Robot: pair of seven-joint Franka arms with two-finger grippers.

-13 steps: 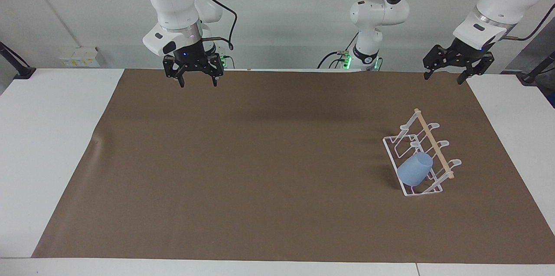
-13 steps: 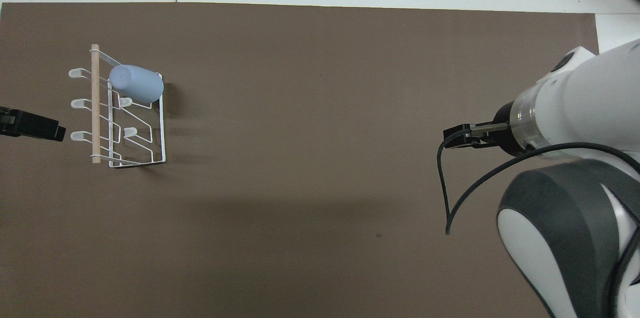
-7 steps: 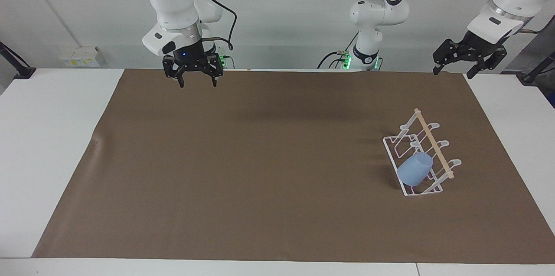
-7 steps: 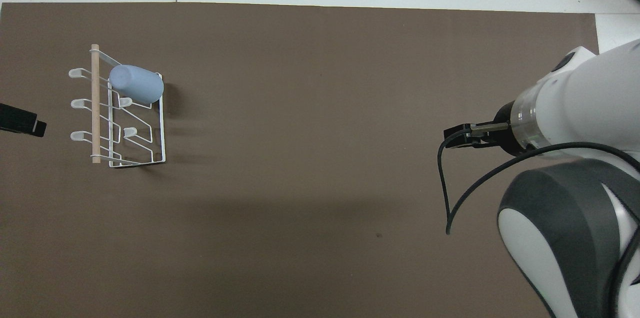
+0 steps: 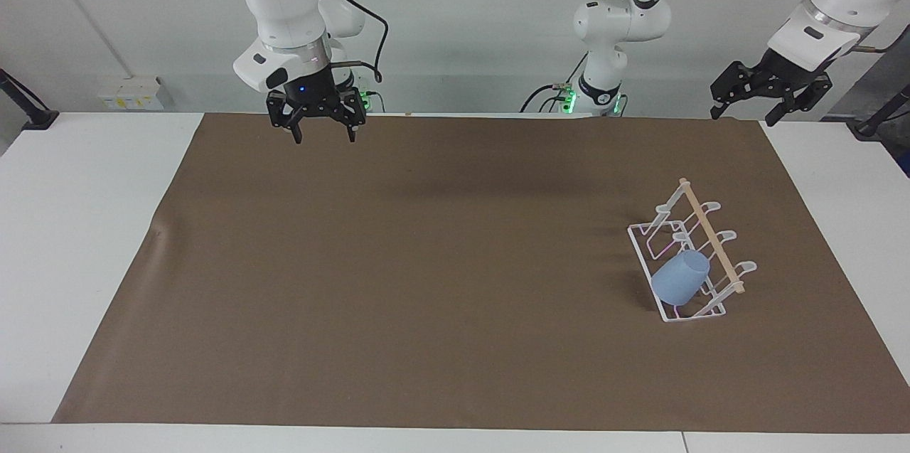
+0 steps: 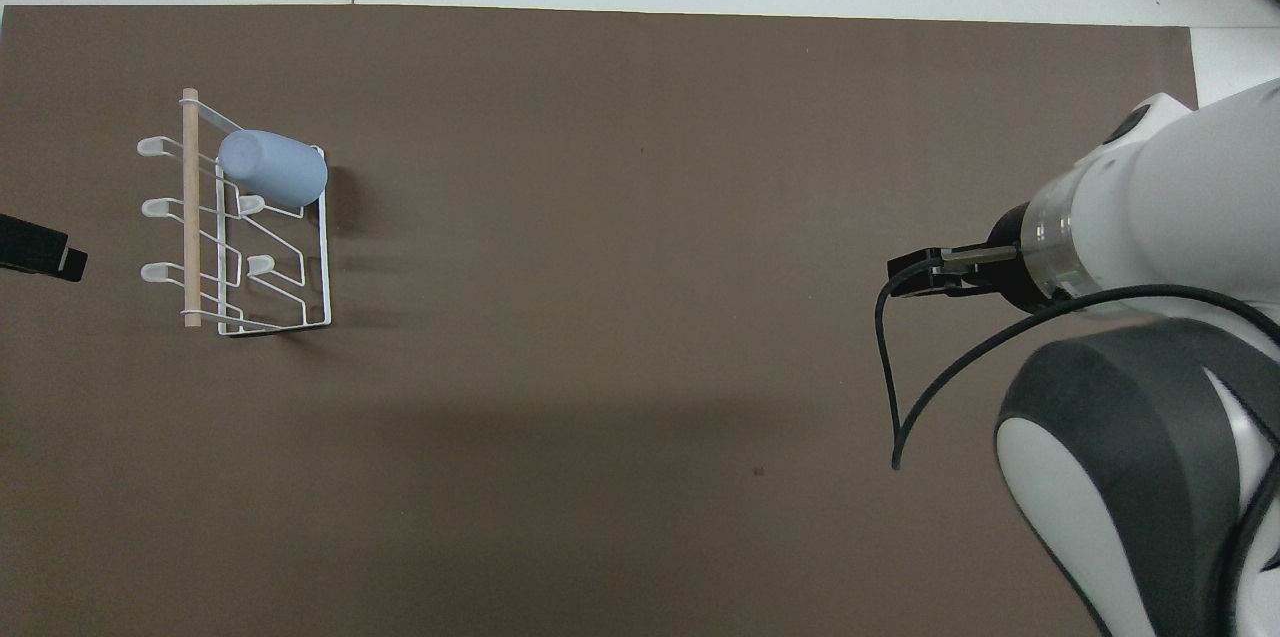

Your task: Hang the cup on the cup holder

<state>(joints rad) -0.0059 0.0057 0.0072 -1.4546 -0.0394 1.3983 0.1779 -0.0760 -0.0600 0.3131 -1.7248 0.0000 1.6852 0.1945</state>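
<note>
Left tool (image 5: 748, 112) risen, empty, jaws apart; right tool (image 5: 323, 133) likewise; brown mat (image 5: 426, 282), white wall (image 5: 462, 26).

From my remote console: a matt light-blue plastic cup (image 5: 680, 278) on a glossy white wire cup holder (image 5: 650, 252) topped by a pale wooden dowel (image 5: 711, 236), on a matt brown paper-like mat (image 5: 426, 282).
</note>
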